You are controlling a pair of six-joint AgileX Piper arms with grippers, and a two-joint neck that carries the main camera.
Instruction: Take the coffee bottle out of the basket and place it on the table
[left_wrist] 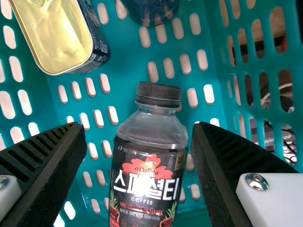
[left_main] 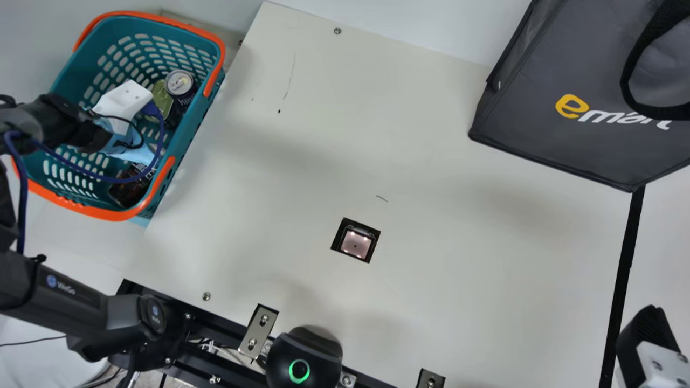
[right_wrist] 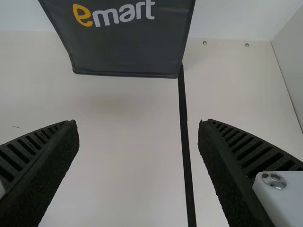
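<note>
1. Left claw (left_wrist: 138,127) is spread wide, empty, either side of the bottle (left_wrist: 147,182), probably lining up a grab.
2. Bottle's down in the basket (left_main: 116,215).
3. Right claw (right_wrist: 138,124) gapes empty over the tabletop (left_main: 420,145), likely just parked.

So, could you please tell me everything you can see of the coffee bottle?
The coffee bottle looks like clear plastic with see-through shoulders, its dark ribbed cap on. A dark label carries a red flower, white lettering and green leaves. It seems to lie on its side in the teal basket, between the parted jaws of the left gripper, ungripped; whether either jaw touches it, I cannot tell.
</note>
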